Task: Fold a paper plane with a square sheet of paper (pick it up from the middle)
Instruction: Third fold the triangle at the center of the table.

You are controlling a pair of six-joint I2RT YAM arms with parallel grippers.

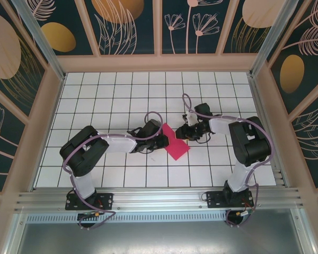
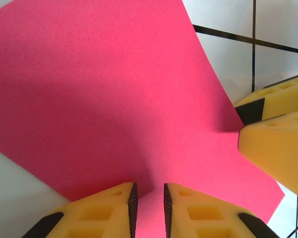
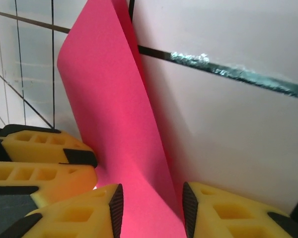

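Observation:
The square sheet of paper (image 1: 176,144) is magenta-pink and lies on the white tiled floor between the two arms. In the left wrist view the paper (image 2: 114,89) spreads flat under my left gripper (image 2: 149,191), whose jaws stand a narrow gap apart with their tips down on it. My right gripper (image 3: 151,196) is open, and a raised, curled flap of the paper (image 3: 109,99) stands between its jaws, close against the right pad. From above, the left gripper (image 1: 163,140) and the right gripper (image 1: 184,132) face each other across the sheet's middle. No paper plane is in view.
The right gripper's yellow fingers (image 2: 278,134) reach in at the paper's right edge, and the left fingers (image 3: 44,163) sit just left of the flap. Patterned walls (image 1: 159,26) enclose the tiled floor (image 1: 106,95). An aluminium rail (image 1: 159,198) runs along the near edge.

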